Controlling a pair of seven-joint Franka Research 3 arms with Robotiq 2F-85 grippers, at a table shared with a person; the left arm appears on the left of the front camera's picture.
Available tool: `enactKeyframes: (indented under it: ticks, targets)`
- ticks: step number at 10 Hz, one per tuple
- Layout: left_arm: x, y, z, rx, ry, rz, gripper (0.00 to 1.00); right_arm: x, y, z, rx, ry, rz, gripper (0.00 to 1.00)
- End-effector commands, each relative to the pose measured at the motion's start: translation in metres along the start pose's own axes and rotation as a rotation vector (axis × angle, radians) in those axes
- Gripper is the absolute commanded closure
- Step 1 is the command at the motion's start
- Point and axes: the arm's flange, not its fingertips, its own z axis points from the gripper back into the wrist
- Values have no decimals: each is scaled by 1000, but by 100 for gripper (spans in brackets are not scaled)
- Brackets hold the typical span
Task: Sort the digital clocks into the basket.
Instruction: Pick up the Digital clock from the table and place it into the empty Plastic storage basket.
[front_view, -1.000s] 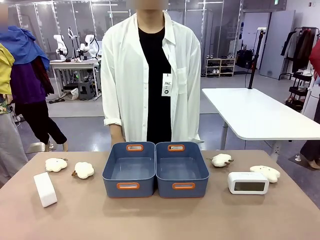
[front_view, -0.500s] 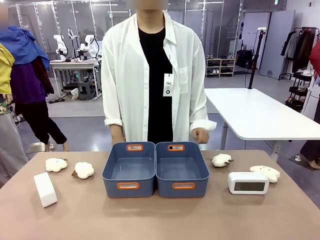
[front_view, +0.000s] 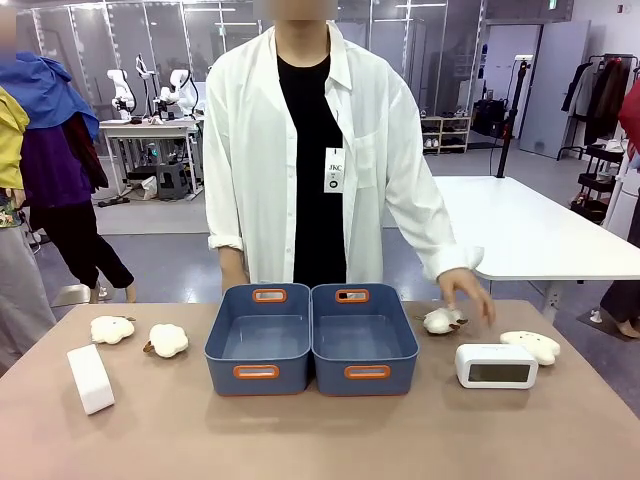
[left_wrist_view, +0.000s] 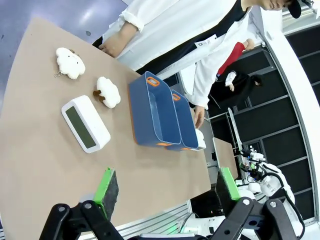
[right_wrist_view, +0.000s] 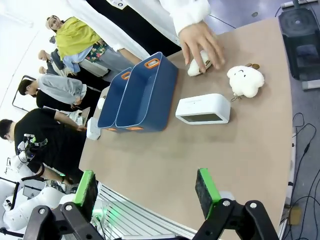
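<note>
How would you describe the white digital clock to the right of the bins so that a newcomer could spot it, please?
Start at the two blue rectangular plastic bins with orange handles mid-table. Right of them stands a white rounded-corner plastic box. Unlike the cream fluffy plush toys beside it, it is boxy with a wide grey display.

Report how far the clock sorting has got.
Done: nothing; the left basket and right basket are empty. In hand: nothing; the left gripper and right gripper hang open above the table, while the person's hand touches a plush toy right of the baskets. Left: the left clock and right clock both lie outside the baskets.
</note>
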Motion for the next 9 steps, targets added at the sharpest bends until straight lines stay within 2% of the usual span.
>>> enactKeyframes:
  ticks: [1,5,6,8,9]
  targets:
    - [-2,-2,3,-16,-1,-9,0,-1,2,0,8,-5,14,0]
    - [0,0,0,0,0,0,0,-1,2,0,8,-5,14,0]
    - [18,-21,-16,84,68,10,0,-1,2,0,8,-5,14,0]
    - [49,-49,-43,260,184,141,0,-1,2,0,8,-5,14,0]
    - [60,-63,-61,344,242,148,0,-1,2,0,8,-5,14,0]
